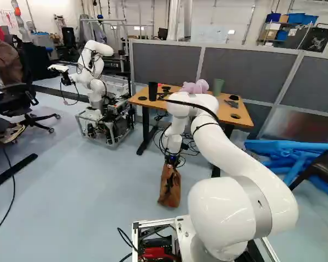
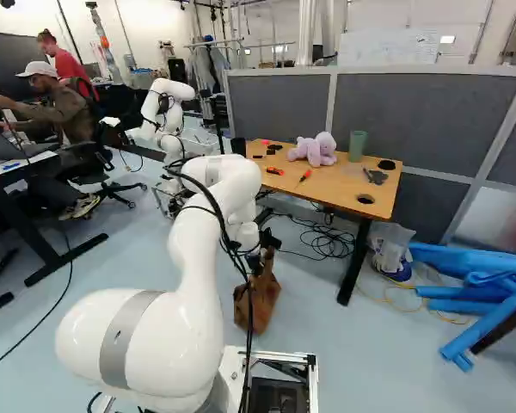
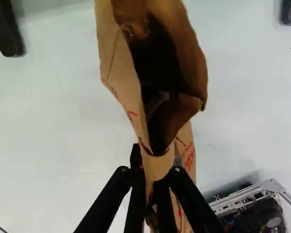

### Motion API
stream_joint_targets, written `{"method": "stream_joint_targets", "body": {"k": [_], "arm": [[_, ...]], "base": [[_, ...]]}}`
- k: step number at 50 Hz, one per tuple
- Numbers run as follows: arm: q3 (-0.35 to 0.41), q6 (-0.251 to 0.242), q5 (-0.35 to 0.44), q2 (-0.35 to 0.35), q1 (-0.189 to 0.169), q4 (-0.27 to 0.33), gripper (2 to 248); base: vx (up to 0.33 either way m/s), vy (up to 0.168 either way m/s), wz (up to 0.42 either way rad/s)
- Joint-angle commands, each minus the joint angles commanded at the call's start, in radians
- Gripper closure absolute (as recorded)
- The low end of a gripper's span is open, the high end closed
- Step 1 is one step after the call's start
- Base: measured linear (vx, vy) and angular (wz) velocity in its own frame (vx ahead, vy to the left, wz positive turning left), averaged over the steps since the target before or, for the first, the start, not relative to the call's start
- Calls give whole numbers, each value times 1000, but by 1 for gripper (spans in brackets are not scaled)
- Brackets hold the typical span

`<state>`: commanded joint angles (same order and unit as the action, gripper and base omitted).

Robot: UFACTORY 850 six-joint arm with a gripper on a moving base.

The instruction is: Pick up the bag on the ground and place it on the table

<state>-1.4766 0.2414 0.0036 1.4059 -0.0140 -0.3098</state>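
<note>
The bag [image 3: 119,70] looks like matt brown paper, creased; the desk [image 2: 340,185] has a smooth wood top; the arm [image 1: 246,153] wears a glossy white shell with a duller grey band; the toy [image 2: 316,150] is soft, fuzzy cloth; the partition [image 2: 404,120] pairs matt grey panels with metal framing; the floor [image 1: 87,185] is smooth, faintly shiny.

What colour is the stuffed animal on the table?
The stuffed animal is light purple; it shows best in the right base view.
</note>
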Motion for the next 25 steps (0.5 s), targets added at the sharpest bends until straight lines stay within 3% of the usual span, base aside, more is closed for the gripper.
{"method": "stream_joint_targets", "body": {"k": [25], "arm": [[61, 0, -6, -87, 0, 0, 225]], "base": [[0, 0, 0]]}}
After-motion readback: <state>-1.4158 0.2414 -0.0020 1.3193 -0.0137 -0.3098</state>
